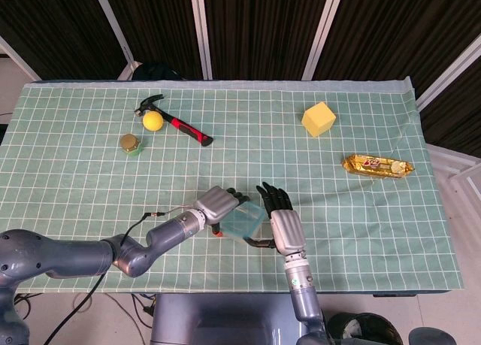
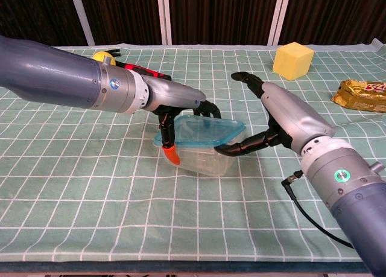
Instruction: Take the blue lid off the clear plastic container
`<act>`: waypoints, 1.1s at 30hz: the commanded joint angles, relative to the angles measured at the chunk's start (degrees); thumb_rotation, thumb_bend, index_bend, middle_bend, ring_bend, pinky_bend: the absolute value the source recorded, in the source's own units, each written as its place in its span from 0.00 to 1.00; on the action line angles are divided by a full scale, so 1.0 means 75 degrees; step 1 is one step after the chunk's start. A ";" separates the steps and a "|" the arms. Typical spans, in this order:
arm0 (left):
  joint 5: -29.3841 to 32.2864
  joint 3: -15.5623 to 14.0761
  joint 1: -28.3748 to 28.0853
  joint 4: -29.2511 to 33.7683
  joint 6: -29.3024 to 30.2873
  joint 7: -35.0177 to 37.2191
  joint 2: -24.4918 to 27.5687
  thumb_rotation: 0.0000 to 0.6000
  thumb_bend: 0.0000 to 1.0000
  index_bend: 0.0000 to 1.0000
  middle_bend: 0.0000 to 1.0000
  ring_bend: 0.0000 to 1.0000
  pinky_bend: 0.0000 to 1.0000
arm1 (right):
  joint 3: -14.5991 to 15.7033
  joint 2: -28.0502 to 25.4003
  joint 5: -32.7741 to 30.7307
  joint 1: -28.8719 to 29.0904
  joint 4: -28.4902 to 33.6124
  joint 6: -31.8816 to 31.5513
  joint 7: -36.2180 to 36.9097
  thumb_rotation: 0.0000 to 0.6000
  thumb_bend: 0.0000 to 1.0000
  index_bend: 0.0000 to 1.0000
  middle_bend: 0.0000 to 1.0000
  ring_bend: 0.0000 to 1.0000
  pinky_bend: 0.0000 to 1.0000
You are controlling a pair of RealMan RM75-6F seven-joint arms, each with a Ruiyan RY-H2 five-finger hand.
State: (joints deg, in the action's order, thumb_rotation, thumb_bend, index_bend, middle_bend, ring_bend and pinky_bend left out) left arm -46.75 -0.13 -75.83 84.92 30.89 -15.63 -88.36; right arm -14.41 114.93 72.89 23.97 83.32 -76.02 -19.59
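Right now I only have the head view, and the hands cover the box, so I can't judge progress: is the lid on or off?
Observer: On. The chest view shows the blue lid sitting closed on the clear box.
Operator: How does the left hand hold it?
Observer: The left hand grips the box's left end, fingers over the lid, orange-tipped thumb down the near wall.
Operator: And the right?
Observer: The right hand has its thumb at the lid's right rim; its other fingers point away.
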 commanded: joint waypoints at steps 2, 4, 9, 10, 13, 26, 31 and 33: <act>-0.0011 0.0010 0.0029 0.0003 0.0079 -0.0015 -0.0002 1.00 0.13 0.43 0.48 0.43 0.50 | -0.0044 0.0066 -0.0013 0.0090 -0.0047 0.0055 -0.0045 1.00 0.54 0.00 0.00 0.00 0.00; -0.0006 0.0018 0.0049 0.0007 0.0125 -0.0022 -0.0004 1.00 0.13 0.42 0.47 0.42 0.49 | -0.0059 0.0093 -0.0028 0.0119 -0.0064 0.0068 -0.0047 1.00 0.53 0.00 0.00 0.00 0.00; 0.0002 0.0015 0.0075 0.0014 0.0202 -0.0077 0.0010 1.00 0.13 0.37 0.39 0.35 0.44 | -0.0102 0.0097 -0.0080 0.0140 -0.0087 0.0050 -0.0061 1.00 0.53 0.00 0.00 0.00 0.00; 0.0010 0.0020 0.0086 0.0009 0.0240 -0.0089 0.0005 1.00 0.13 0.36 0.37 0.34 0.43 | -0.0102 0.0088 -0.0085 0.0138 -0.0082 0.0046 -0.0053 1.00 0.53 0.00 0.00 0.00 0.00; 0.0050 0.0035 0.0117 -0.0014 0.0383 -0.0155 -0.0008 1.00 0.12 0.27 0.26 0.24 0.36 | -0.0090 0.0044 -0.0065 0.0134 -0.0074 0.0023 -0.0022 1.00 0.53 0.00 0.00 0.00 0.00; 0.0815 0.0016 0.0124 0.0139 0.1135 -0.0890 -0.0038 1.00 0.00 0.00 0.00 0.00 0.14 | -0.0179 0.0081 -0.0207 0.0059 0.0105 -0.0110 0.0271 1.00 0.51 0.59 0.10 0.00 0.00; 0.0949 0.0051 0.0164 0.0201 0.1200 -0.0982 -0.0060 1.00 0.00 0.00 0.00 0.00 0.14 | -0.0174 0.0110 -0.0271 0.0047 0.0116 -0.0131 0.0253 1.00 0.52 0.61 0.11 0.00 0.00; 0.0946 0.0053 0.0173 0.0215 0.1195 -0.1012 -0.0066 1.00 0.00 0.00 0.00 0.00 0.14 | -0.0169 0.0130 -0.0274 0.0050 0.0105 -0.0138 0.0255 1.00 0.51 0.61 0.11 0.00 0.00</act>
State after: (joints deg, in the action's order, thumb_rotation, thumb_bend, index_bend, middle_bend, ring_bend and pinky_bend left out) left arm -39.66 0.26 -74.55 86.53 39.86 -23.20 -88.85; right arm -15.69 115.90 70.84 24.34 84.11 -77.05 -17.68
